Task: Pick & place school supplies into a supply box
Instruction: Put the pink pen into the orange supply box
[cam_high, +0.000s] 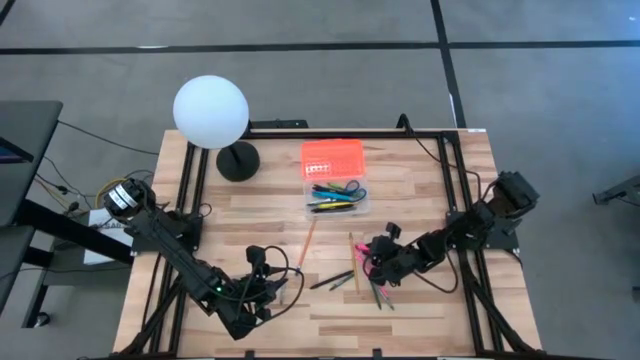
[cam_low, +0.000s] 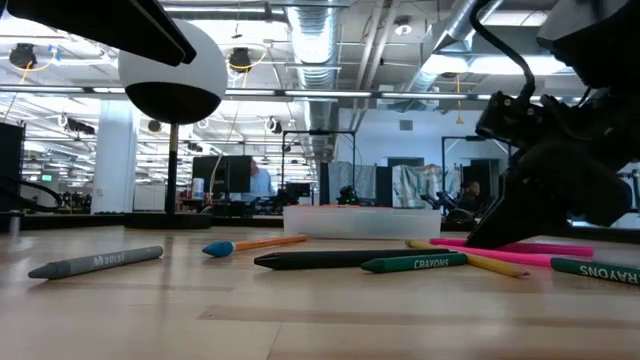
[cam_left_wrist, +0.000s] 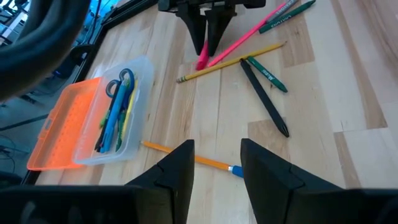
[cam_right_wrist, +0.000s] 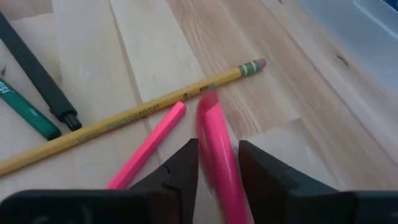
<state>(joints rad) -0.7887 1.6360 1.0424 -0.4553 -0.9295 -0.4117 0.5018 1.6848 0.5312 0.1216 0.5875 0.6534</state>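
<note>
The supply box (cam_high: 335, 192) stands at the table's far middle, its clear base holding several pens and blue-handled scissors (cam_left_wrist: 121, 81), its orange lid (cam_high: 332, 157) open behind it. Loose supplies lie on the wood: a yellow pencil (cam_right_wrist: 137, 115), a black pen (cam_left_wrist: 264, 99), green crayons (cam_low: 415, 264), an orange pencil (cam_high: 307, 243), a grey crayon (cam_low: 95, 262) and a thin pink stick (cam_right_wrist: 146, 149). My right gripper (cam_high: 368, 262) is down among them, closing on a pink marker (cam_right_wrist: 217, 155). My left gripper (cam_left_wrist: 217, 149) hovers open near the front edge. My right gripper has the pink marker's two long sides (cam_right_wrist: 214, 134) between its two fingers, and the marker is narrower than the gap. The fingers slant down from the table's right side and lie along the marker. Seen from table height, the pink marker (cam_low: 520, 245) lies level on the table.
A white globe lamp (cam_high: 210, 112) on a black base (cam_high: 238, 160) stands at the far left of the table. Black frame rails (cam_high: 455, 190) run along both sides. Bare wood lies between the loose supplies and the box.
</note>
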